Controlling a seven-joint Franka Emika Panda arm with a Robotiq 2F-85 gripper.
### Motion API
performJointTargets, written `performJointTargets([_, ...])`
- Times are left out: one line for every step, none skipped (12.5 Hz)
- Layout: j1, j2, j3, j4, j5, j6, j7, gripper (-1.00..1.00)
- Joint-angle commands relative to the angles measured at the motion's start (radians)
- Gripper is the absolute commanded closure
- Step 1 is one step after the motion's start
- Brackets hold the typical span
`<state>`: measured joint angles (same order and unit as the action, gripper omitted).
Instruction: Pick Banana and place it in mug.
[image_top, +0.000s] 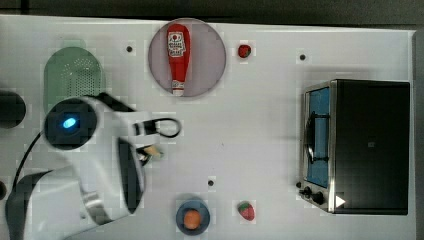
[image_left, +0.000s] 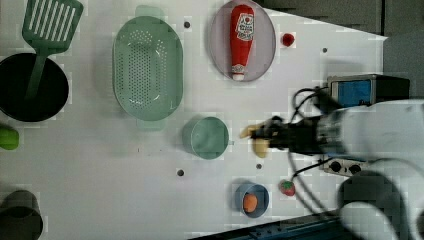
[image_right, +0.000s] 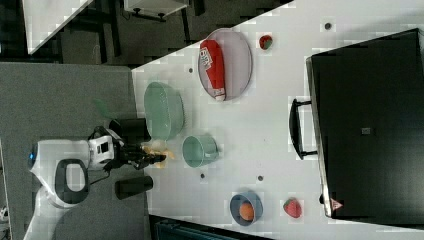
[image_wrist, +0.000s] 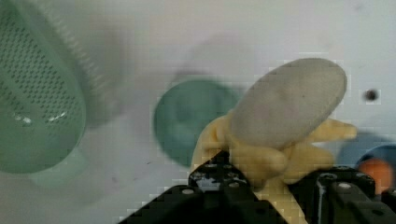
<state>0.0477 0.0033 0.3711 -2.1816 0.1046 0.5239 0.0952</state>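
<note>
A: What does the tool (image_wrist: 261, 186) hold?

B: In the wrist view its black jaws are partly closed on the banana (image_wrist: 275, 140), a peeled pale yellow toy fruit. The banana is lifted above the white bench (image_left: 125, 200).

A: Where is it compared with the mug (image_left: 206, 137)?

B: In the left view the banana is just beside the teal-green mug, on the left view's right, not over the opening. The mug stands upright.

A: And further away?

B: Beyond the mug is the pale green colander (image_left: 147, 67). On the pink plate (image_left: 265, 45) lies the red ketchup bottle (image_left: 241, 40). The blue dish (image_left: 251, 200) carries an orange fruit (image_left: 250, 202), with a strawberry (image_left: 287, 187) beside it.
</note>
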Motion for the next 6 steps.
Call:
performJointTargets([0.01,0.03,0.014,-0.1,0.009,0.188,0.166,0.28])
performJointTargets([0.011,0.056,0.022,-0.13,0.008,0.249,0.186,0.28])
performJointTargets([0.011,0.084,0.028,-0.149,0.006,0.299,0.204,0.28])
performJointTargets([0.011,0.112,0.029,-0.156,0.006,0.337,0.222,0.28])
performJointTargets([0.011,0.138,0.029,-0.156,0.004,0.36,0.232,0.28])
performJointTargets([0.011,0.161,0.028,-0.156,-0.002,0.374,0.233,0.2])
